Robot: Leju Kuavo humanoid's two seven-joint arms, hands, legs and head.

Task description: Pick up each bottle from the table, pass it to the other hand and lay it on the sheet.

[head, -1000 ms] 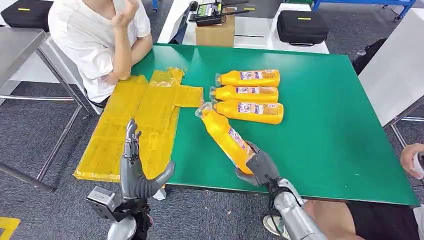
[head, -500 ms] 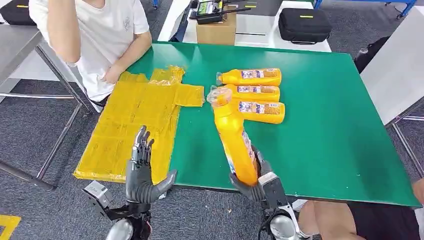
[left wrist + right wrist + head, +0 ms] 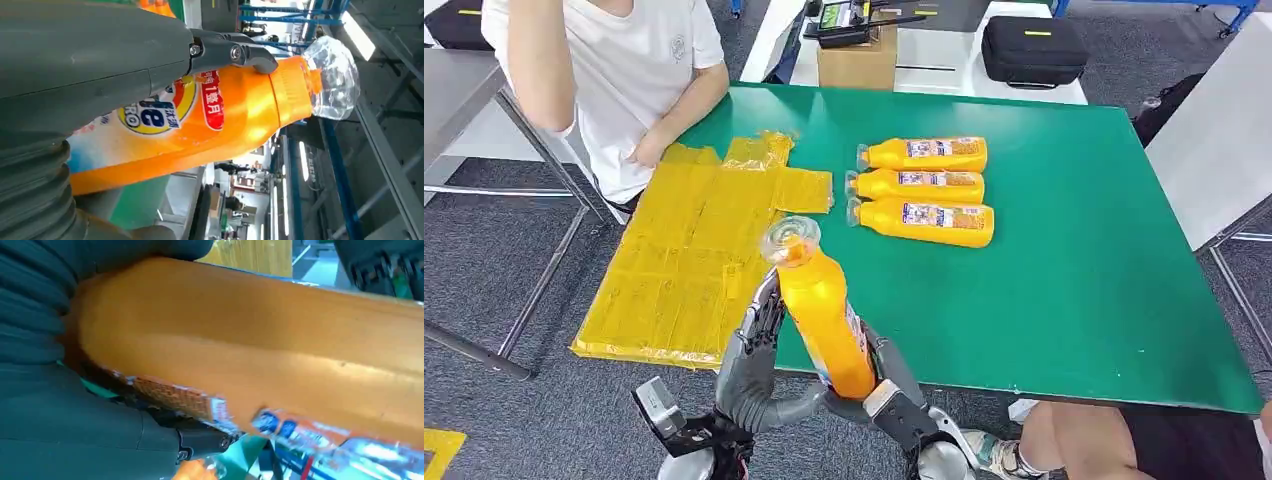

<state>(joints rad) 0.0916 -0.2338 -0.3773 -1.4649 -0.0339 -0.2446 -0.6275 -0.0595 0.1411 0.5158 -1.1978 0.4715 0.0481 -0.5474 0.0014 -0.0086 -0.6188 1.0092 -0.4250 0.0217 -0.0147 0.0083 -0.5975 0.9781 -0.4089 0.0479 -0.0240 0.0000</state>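
An orange bottle (image 3: 821,315) with a clear-wrapped cap stands nearly upright in the air over the table's near edge. My right hand (image 3: 882,385) grips its base from below; the right wrist view has the bottle (image 3: 280,345) pressed against that hand (image 3: 75,430). My left hand (image 3: 754,352) is spread against the bottle's left side, fingers straight up along it and thumb reaching under the base. In the left wrist view a dark finger (image 3: 235,52) lies across the bottle (image 3: 225,115) near its neck. Three more orange bottles (image 3: 922,185) lie side by side on the green table (image 3: 1084,260). The yellow sheet (image 3: 689,250) covers the table's left part.
A person in a white shirt (image 3: 624,70) sits at the far left corner with a hand on the sheet's far edge. A cardboard box (image 3: 856,65) and a black case (image 3: 1029,50) stand behind the table. Someone's leg (image 3: 1104,440) shows at the near right.
My right hand has carried the bottle left and toward me, tipping it more upright. My left hand has moved right from the sheet's near edge until it touches the bottle.
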